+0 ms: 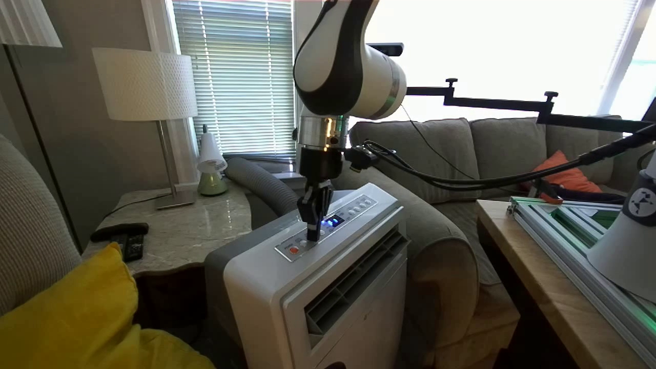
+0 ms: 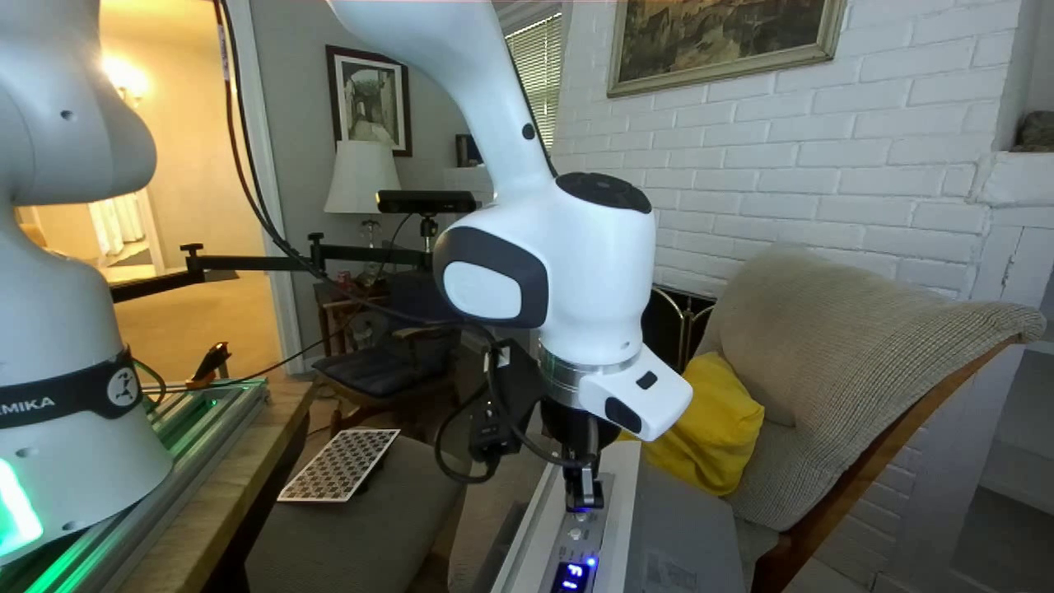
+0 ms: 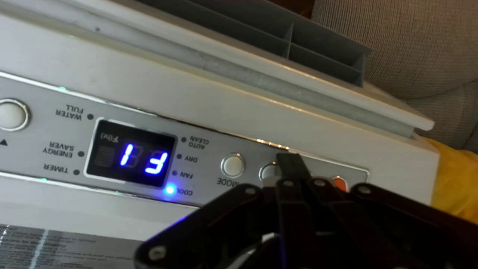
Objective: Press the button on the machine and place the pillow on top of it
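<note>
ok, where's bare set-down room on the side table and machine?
Side table: marble between lamp base, black remote and the edge toward the machine. Crowded by the window: lamp base and green-based lamp. Machine top: white end between the orange button and the rim toward the pillow. Crowded: control strip, with the gripper at its buttons.

Wrist view, and the pincer covers part of a white button and blocks some of the orange-red button too! Whether it touches either, can't call it. Down on the label, most of the print is too blurred to read. In an exterior view, the bottom edge chops off the machine, and the pillow runs out at left and below.
</note>
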Tool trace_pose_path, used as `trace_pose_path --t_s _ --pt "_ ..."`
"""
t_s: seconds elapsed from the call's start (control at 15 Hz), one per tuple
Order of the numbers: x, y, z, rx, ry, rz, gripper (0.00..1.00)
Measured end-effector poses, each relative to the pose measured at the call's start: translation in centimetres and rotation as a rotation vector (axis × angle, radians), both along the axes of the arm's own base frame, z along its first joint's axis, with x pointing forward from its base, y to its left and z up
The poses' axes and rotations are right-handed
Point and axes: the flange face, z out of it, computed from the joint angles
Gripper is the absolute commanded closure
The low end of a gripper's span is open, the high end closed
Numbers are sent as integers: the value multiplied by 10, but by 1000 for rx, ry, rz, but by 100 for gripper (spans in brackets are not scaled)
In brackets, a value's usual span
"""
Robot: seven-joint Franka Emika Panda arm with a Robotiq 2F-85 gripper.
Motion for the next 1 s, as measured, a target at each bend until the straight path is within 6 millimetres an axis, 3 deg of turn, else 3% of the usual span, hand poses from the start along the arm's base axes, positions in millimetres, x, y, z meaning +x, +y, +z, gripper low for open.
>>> trace_pose_path --t_s 1.0 --pt "1 1 2 -7 0 -1 100"
